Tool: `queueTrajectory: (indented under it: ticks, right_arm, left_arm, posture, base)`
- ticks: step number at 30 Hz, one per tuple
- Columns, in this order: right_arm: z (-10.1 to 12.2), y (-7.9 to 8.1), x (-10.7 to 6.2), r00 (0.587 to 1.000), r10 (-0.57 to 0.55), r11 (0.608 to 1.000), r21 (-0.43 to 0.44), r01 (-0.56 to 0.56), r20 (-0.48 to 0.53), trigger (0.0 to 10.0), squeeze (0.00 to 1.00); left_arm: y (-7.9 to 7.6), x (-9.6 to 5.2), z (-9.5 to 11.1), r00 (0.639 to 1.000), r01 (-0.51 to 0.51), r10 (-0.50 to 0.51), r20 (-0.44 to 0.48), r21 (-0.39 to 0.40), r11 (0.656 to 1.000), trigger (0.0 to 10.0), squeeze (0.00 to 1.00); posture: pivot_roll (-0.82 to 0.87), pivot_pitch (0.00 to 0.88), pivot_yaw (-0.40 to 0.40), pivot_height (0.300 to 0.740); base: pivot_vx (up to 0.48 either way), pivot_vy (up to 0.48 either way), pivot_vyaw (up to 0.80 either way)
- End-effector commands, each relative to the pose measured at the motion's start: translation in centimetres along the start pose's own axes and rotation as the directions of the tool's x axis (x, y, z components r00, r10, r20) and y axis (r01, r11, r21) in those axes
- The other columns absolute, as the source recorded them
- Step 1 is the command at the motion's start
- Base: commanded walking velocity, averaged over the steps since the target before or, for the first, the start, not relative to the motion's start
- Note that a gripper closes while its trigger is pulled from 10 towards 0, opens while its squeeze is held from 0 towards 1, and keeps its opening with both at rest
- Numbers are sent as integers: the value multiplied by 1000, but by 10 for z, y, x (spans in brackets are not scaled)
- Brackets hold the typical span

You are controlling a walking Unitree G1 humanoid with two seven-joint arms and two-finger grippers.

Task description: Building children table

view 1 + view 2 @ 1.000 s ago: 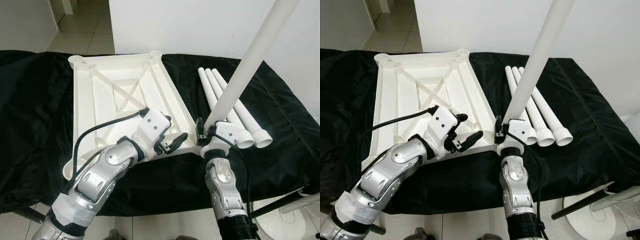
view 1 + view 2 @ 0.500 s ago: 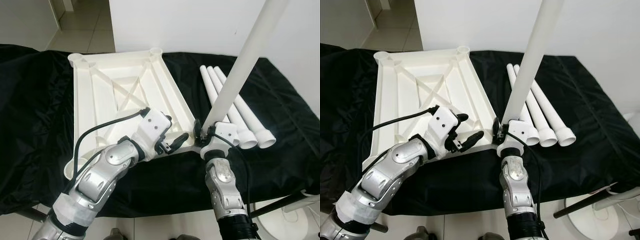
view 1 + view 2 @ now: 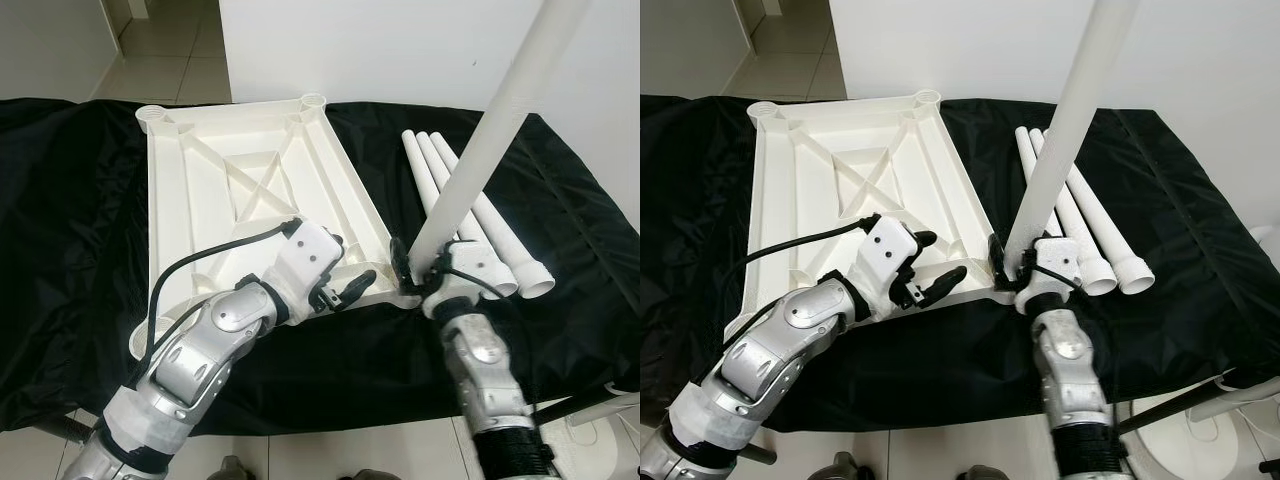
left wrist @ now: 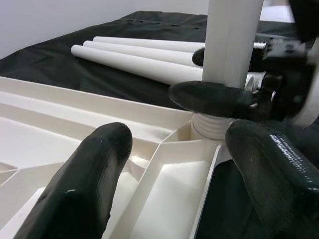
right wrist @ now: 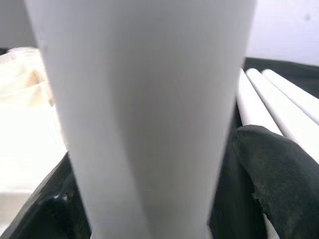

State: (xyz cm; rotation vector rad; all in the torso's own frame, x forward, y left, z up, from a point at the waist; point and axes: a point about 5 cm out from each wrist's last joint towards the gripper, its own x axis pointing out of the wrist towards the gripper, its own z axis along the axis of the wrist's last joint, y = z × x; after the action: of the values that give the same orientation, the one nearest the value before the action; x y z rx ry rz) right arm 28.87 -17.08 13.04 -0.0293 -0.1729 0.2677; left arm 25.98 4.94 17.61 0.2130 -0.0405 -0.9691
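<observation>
Nearest the body, at 6 o'clock, two silver arms reaching onto a black-draped table. Left gripper spread wide, holding nothing, fingers hovering above the near rim of the upturned white tabletop, not touching it. Right gripper at roughly 5 o'clock of the tabletop, pressed around the base of a white leg, fingers wrapping the tube on both sides. Leg held near-upright, leaning slightly toward 1 o'clock, its ribbed lower end seated at the near right corner socket; whether fully driven home, cannot tell. Grip low on the tube, likely for control right at the joint. Judged step: fitting the first leg, three yet to go. Further out at 2 o'clock, three spare legs lying side by side on the cloth, just beside the tabletop's right edge, close at hand for the next pick. Far corners at 11 and 12 o'clock showing open round sockets.
</observation>
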Motion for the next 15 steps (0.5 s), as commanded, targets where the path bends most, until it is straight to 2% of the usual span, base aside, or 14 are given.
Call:
queueTrajectory:
  ticks: [1,4,13,14,15]
  right_arm:
    - [-2,2,1,998,61,998,9,-61,-11,10000,0]
    - [-4,-4,3,973,222,975,-17,-223,-55,10000,0]
    - [-5,-12,9,924,363,928,-47,-370,-116,10000,0]
    - [-7,-13,11,913,387,917,-54,-396,-131,9608,0]
    - [-8,-14,12,905,401,909,-58,-412,-141,6980,0]
  left_arm:
    - [-7,1,1,995,98,-98,-13,22,995,10000,0]
    - [-7,3,2,995,102,-102,-17,19,995,10000,0]
    - [-9,5,3,992,121,-121,-24,3,993,10000,0]
    - [-10,5,3,992,125,-125,-24,5,992,10000,0]
    - [-10,5,3,992,128,-128,-25,6,992,10000,0]
  posture:
    - [-66,17,-7,740]
    - [-70,15,-3,740]
    - [-71,6,0,740]
    - [-70,1,-1,740]
    - [-70,1,-1,740]
  base:
    - [0,0,0]
    - [0,0,0]
    - [0,0,0]
    - [0,0,0]
    - [0,0,0]
